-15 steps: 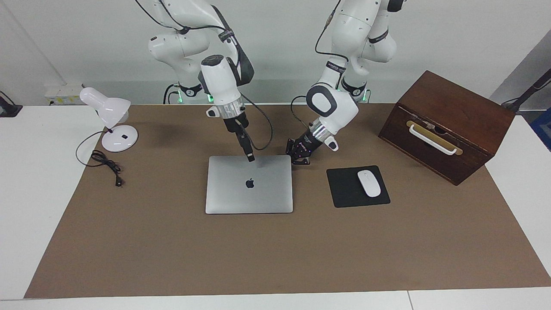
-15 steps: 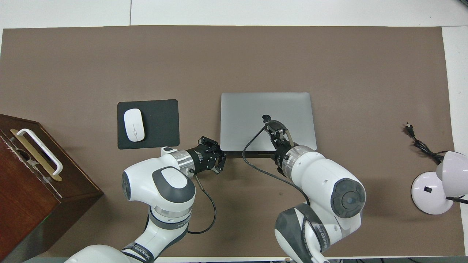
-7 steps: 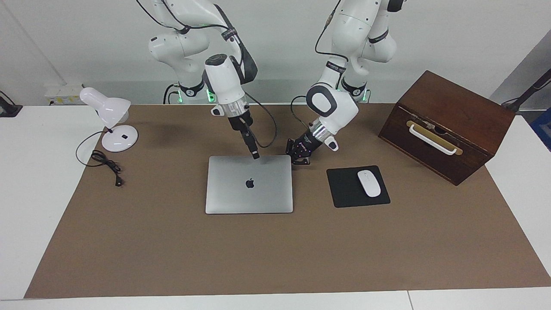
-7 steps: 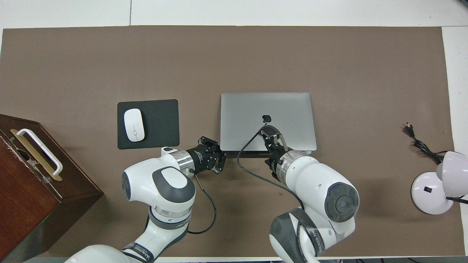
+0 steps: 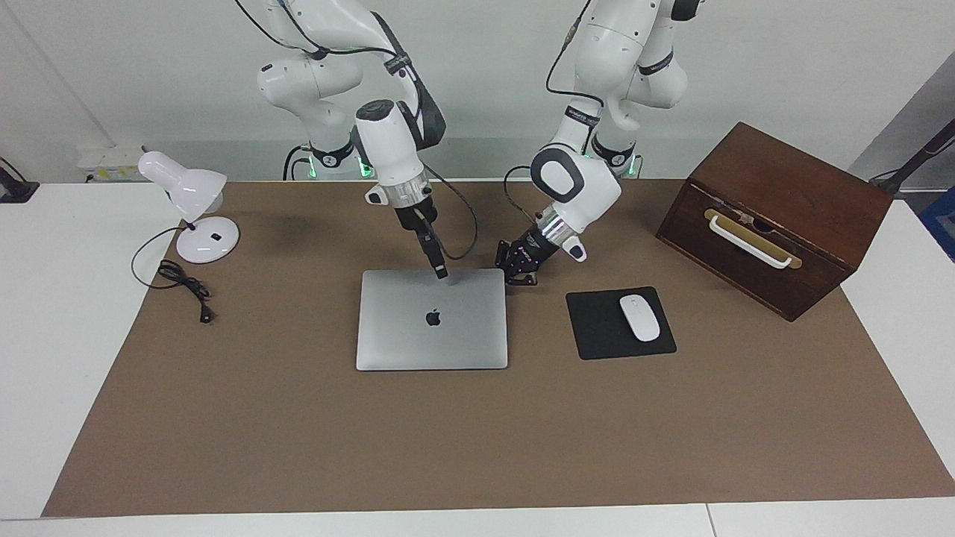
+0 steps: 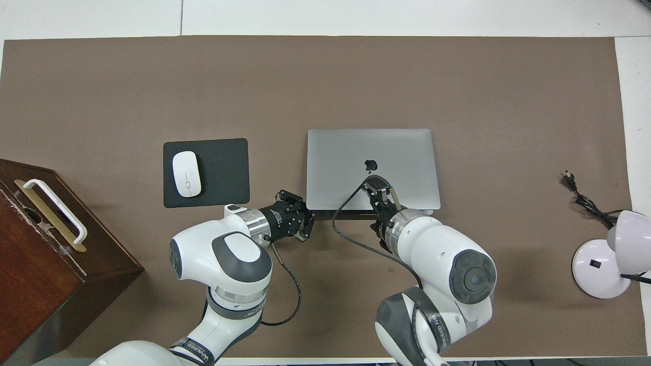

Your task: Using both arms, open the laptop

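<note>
The silver laptop [image 5: 418,335] [image 6: 346,152] lies on the brown mat with its lid partly open and the dark logo facing up. My right gripper [image 5: 441,273] [image 6: 377,181] points down at the lid, just inside the edge nearest the robots, and its fingers stand open. My left gripper [image 5: 513,276] [image 6: 306,223] is low over the mat, right beside the laptop's corner nearest the robots at the left arm's end. It is shut with nothing visible between its fingertips. Whether it touches the corner I cannot tell.
A black mouse pad [image 5: 593,332] with a white mouse [image 5: 639,317] lies beside the laptop toward the left arm's end. A dark wooden box [image 5: 776,216] with a white handle stands past it. A white desk lamp [image 5: 190,201] and its cord [image 5: 183,283] are at the right arm's end.
My right gripper has drawn back from near the logo toward the lid's edge nearest the robots. The left arm and the laptop have not moved.
</note>
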Controlling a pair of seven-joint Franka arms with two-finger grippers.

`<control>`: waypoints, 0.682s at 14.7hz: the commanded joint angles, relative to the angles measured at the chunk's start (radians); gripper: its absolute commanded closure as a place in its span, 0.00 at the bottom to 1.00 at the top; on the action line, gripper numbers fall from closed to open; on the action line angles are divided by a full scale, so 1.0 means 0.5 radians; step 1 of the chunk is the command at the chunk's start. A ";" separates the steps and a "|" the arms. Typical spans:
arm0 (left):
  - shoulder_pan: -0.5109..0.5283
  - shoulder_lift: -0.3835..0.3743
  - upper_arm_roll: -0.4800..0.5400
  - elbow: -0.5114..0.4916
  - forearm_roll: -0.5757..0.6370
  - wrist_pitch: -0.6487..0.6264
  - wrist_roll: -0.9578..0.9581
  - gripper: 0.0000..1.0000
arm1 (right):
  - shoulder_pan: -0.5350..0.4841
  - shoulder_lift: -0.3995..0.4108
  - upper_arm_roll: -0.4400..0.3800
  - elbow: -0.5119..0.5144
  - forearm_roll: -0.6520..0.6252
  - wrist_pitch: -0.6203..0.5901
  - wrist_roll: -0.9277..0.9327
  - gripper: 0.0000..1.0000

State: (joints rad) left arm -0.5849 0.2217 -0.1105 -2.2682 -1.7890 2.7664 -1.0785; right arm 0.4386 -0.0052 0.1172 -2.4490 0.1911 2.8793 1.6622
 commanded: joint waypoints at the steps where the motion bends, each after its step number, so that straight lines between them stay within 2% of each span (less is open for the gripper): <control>1: -0.045 0.109 0.019 0.051 -0.054 0.063 0.059 1.00 | 0.003 0.047 -0.013 -0.014 0.041 0.086 -0.057 0.00; 3: -0.045 0.109 0.019 0.051 -0.054 0.063 0.059 1.00 | 0.003 0.102 -0.013 -0.011 0.041 0.171 -0.063 0.00; 10: -0.054 0.109 0.019 0.051 -0.054 0.066 0.059 1.00 | -0.015 0.142 -0.056 0.050 0.041 0.175 -0.180 0.00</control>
State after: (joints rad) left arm -0.5867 0.2217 -0.1105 -2.2678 -1.7894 2.7701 -1.0776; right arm 0.4381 0.0487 0.0978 -2.4433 0.1911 2.9489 1.6227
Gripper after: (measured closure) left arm 0.991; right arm 0.000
